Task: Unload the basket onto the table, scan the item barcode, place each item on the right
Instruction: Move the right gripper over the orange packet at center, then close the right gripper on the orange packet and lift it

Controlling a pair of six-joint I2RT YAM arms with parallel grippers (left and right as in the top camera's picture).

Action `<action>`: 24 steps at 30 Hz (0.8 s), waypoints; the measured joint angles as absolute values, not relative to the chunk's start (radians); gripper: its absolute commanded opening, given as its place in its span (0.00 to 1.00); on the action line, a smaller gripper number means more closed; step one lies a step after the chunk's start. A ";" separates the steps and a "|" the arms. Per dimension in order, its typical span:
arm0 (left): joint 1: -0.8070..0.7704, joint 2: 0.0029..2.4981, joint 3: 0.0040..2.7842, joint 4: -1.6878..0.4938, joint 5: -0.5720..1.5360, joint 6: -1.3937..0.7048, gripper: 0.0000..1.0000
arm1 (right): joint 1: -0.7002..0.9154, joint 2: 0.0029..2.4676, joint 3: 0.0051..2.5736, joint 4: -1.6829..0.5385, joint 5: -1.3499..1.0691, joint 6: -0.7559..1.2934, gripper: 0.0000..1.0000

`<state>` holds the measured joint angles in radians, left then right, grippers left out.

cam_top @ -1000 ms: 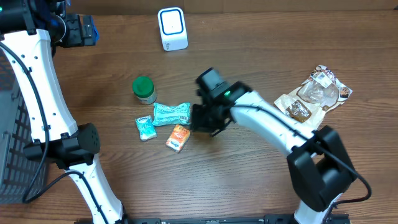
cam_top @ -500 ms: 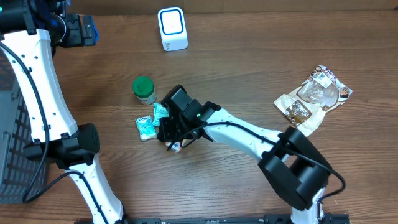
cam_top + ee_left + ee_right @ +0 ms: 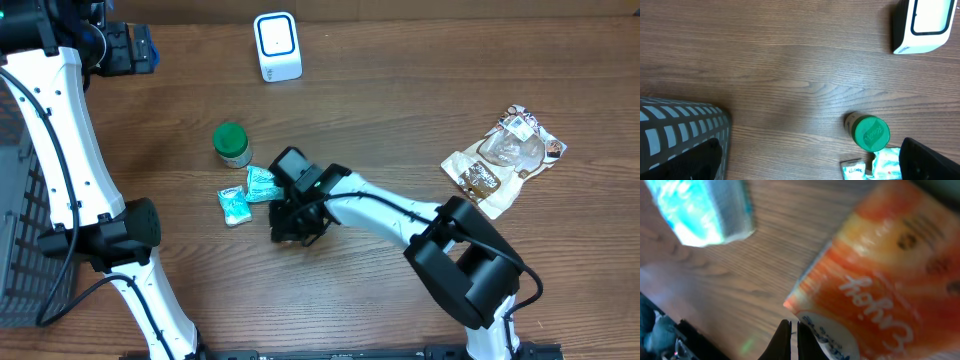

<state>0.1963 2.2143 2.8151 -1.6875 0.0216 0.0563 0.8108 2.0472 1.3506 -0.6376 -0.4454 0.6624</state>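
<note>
Wooden table (image 3: 740, 280) holds an orange packet (image 3: 880, 280) beside the teal pouch (image 3: 705, 210); it looks light, soft, slippery, best pinched at its edge; right gripper (image 3: 790, 340) closed, at the edge of the orange packet, grip unclear

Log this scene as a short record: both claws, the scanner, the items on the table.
right claw: shut, at the edge of the orange packet; grip unclear
left claw: open, empty, over bare table
scanner: white, far side of table, away from the items
other items: green-lidded jar, small teal packet, larger teal packet, beside the right claw
</note>
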 measured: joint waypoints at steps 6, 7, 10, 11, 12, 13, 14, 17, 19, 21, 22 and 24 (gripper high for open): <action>0.196 2.214 2.815 -1.688 0.022 0.056 1.00 | 0.717 2.047 1.351 -0.695 -0.445 0.626 0.04; 0.196 2.214 2.815 -1.688 0.022 0.056 1.00 | 0.698 2.047 1.351 -0.708 -0.444 0.619 0.04; 0.196 2.214 2.815 -1.688 0.022 0.056 0.99 | 0.657 2.047 1.351 -0.723 -0.444 0.593 0.04; 0.196 2.214 2.815 -1.688 0.022 0.056 1.00 | 0.646 2.047 1.351 -0.723 -0.444 0.585 0.04; 0.196 2.214 2.815 -1.688 0.022 0.056 1.00 | 0.635 2.047 1.351 -0.724 -0.444 0.575 0.04; 0.196 2.214 2.815 -1.688 0.022 0.056 0.99 | 0.626 2.047 1.351 -0.725 -0.444 0.565 0.04; 0.196 2.214 2.815 -1.688 0.022 0.056 1.00 | 0.616 2.047 1.351 -0.726 -0.444 0.551 0.04; 0.196 2.214 2.815 -1.688 0.022 0.056 0.99 | 0.602 2.047 1.351 -0.735 -0.440 0.526 0.04; 0.196 2.214 2.815 -1.688 0.022 0.056 0.99 | 0.593 2.047 1.351 -0.755 -0.439 0.512 0.04; 0.196 2.214 2.815 -1.688 0.022 0.056 1.00 | 0.577 2.047 1.358 -0.786 -0.439 0.485 0.04; 0.196 2.214 2.815 -1.687 0.022 0.056 1.00 | 0.572 2.047 1.365 -0.805 -0.439 0.471 0.04; 0.196 2.214 2.815 -1.688 0.022 0.056 1.00 | 0.562 2.047 1.398 -0.857 -0.440 0.434 0.04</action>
